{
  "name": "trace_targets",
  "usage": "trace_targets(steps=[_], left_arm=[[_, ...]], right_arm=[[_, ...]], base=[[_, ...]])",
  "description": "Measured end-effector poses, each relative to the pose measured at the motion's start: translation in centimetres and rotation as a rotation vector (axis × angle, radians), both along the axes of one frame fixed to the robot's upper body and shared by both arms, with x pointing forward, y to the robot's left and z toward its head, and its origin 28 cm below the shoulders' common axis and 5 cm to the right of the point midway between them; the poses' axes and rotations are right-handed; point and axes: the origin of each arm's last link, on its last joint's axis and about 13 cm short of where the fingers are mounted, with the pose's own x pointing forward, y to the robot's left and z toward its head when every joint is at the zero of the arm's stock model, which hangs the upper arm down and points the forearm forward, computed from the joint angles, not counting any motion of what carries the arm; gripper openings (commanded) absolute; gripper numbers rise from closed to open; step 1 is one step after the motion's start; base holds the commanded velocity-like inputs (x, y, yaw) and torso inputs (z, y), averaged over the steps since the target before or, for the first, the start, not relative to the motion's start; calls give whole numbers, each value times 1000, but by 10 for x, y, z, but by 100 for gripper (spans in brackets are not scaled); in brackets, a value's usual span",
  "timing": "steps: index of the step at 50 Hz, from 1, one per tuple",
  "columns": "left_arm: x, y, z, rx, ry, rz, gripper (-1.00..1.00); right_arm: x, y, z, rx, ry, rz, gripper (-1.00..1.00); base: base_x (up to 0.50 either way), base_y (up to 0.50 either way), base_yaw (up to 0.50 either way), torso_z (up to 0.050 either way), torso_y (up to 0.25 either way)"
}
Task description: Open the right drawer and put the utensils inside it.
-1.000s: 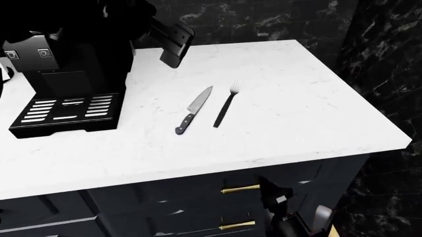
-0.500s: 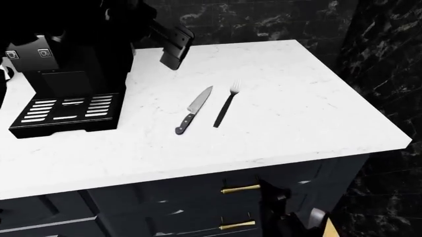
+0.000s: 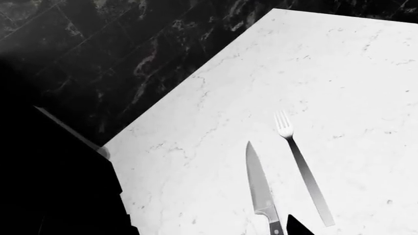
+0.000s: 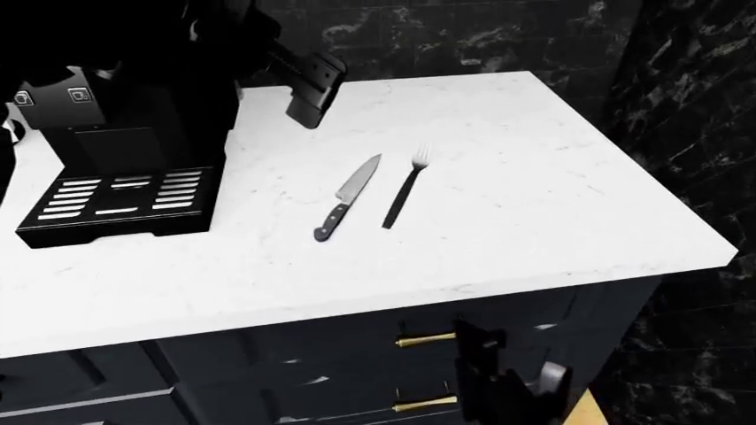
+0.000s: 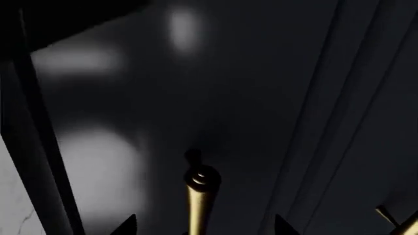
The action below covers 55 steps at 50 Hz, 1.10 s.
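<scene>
Two utensils on white counter [image 4: 532, 177] | coffee machine [image 4: 119, 150] at 9 o'clock, well apart | right drawer [image 4: 497, 332] shut below | left gripper [image 4: 310, 88] at 11 o'clock, grip unclear | right gripper [image 5: 202, 227] fingertips spread astride brass handle [image 5: 197, 203] | knife [image 4: 349, 197] beside fork [image 4: 405, 197], apart

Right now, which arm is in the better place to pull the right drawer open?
The right. The right gripper is low in front of the drawer, its fingertips either side of the brass handle. The left gripper hangs high over the countertop, far from the handle.
</scene>
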Motion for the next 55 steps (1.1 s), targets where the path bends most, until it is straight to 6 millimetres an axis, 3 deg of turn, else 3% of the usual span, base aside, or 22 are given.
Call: trace_targets(steps=[36,37,55], left_arm=[[3,1,-4,7,7,2,100],[3,1,-4,7,7,2,100],[3,1,-5,10,9,1,100]], right_arm=[[20,20,2,-55,-12,124,100],[21,20,3,-55,-13,124,-100],[19,20,3,-100,-8,120,-100]], base=[[0,0,0,0,0],[0,0,0,0,0],[0,0,0,0,1]])
